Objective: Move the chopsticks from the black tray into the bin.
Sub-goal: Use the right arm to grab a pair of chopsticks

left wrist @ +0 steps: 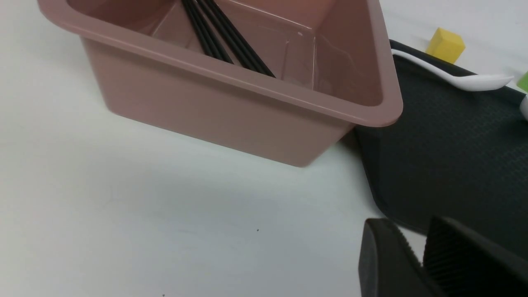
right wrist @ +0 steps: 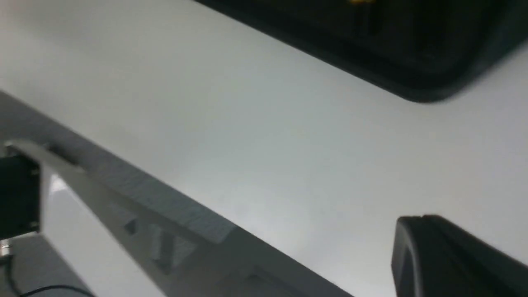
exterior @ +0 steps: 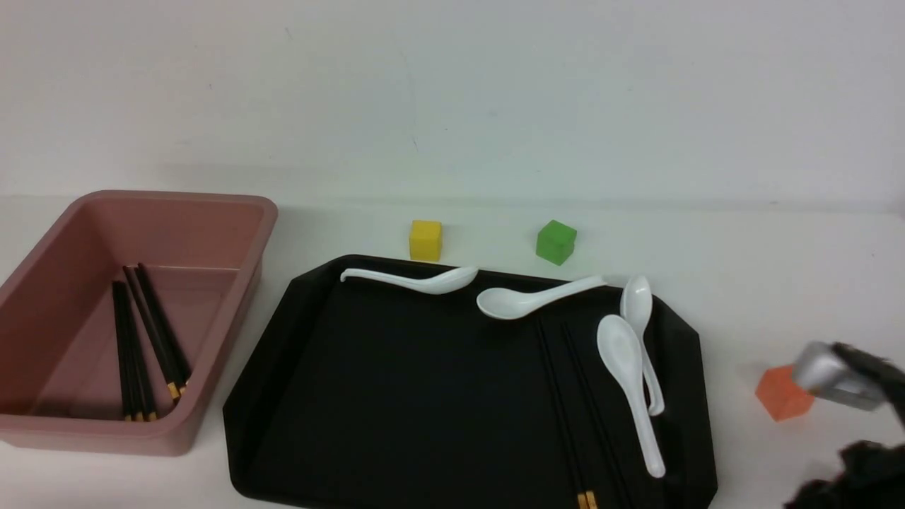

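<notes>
Across the center of the front view lies the black tray (exterior: 424,396), two chopsticks (exterior: 558,410) at its right.
At upper and middle left sits the pink bin (exterior: 226,353), more chopsticks inside; four white spoons (exterior: 626,360) line the tray's far and right parts. The left gripper's (left wrist: 406,243) fingers are slightly parted, empty; the right's (right wrist: 416,231) are closed.

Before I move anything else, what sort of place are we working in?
Probably a robot lab or test bench, not a real kitchen: white spoons and chopsticks share the table with bright cubes, and a metal frame and cable show beyond the table's edge.
</notes>
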Motion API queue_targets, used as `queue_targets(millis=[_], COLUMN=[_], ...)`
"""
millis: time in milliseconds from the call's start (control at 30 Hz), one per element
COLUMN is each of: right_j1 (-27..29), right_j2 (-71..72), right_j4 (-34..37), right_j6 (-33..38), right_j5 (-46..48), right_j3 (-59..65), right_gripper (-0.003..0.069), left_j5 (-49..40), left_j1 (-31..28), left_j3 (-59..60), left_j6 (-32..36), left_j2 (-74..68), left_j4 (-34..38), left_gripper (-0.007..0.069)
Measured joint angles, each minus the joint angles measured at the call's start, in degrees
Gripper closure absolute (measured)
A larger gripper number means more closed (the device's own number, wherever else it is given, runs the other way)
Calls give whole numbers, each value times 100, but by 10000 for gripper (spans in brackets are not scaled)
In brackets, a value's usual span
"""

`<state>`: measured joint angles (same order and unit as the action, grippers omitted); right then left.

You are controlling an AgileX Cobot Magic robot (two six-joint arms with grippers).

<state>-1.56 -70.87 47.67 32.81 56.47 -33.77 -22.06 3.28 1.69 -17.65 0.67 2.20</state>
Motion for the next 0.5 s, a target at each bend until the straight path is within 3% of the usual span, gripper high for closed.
queue_targets(millis=[233,367,467,500], right_j1=[-1139,-1939,-2346,-2564], right_j2=[-841,-1502,-1954,-2233], right_j4=[70,-947,-2000,-2641], right_j6=[-331,-1649,-2659,-3281], right_j5=[-604,-1048,-1005,-821], right_j3=[-565,-1540,-2227,-2663], right_gripper=[647,647,647,645], left_j5=[0,0,0,0], left_j1=[0,0,0,0], left_j3=[0,0,0,0], left_j6=[0,0,0,0], left_j2=[0,0,0,0], left_j4=[0,0,0,0], left_gripper=[454,445,445,442])
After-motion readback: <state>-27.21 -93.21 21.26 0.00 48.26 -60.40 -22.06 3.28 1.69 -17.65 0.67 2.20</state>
